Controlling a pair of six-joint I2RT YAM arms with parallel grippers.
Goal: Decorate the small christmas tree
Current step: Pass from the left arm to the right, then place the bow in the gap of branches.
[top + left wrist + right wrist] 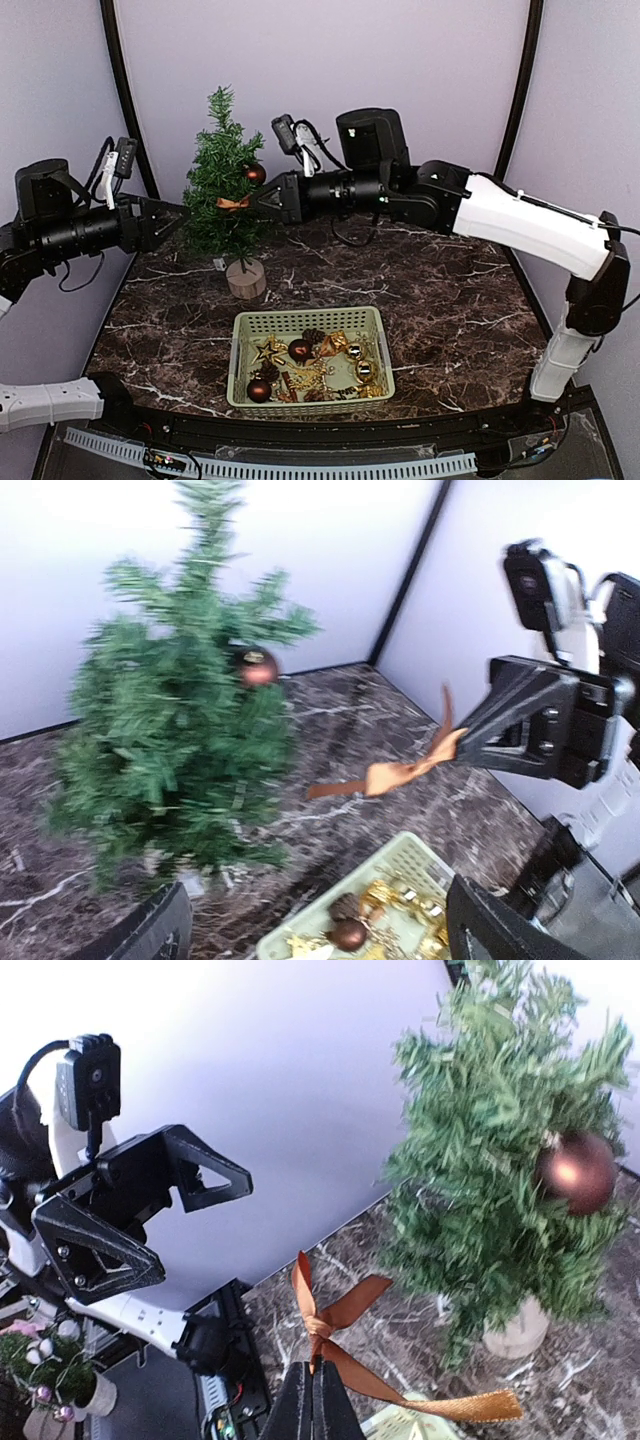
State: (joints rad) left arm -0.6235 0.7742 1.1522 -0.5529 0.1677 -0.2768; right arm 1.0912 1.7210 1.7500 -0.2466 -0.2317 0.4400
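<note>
The small christmas tree [222, 185] stands on its round wooden base [246, 280] at the back left, with a dark red ball [255, 173] hanging on its right side. My right gripper [252, 205] is shut on an orange ribbon bow [330, 1322] and holds it in the air just beside the tree's right side [500, 1180]. The bow's tails [395, 774] hang free. On the tree's left side my left gripper [180, 218] stands wide open and empty, its two fingers [150, 935] apart from the branches.
A pale green basket [240, 350] sits in front of the tree, holding red balls, gold stars, a pine cone and other gold ornaments. Grey walls close in behind and on both sides. The tabletop is dark marble.
</note>
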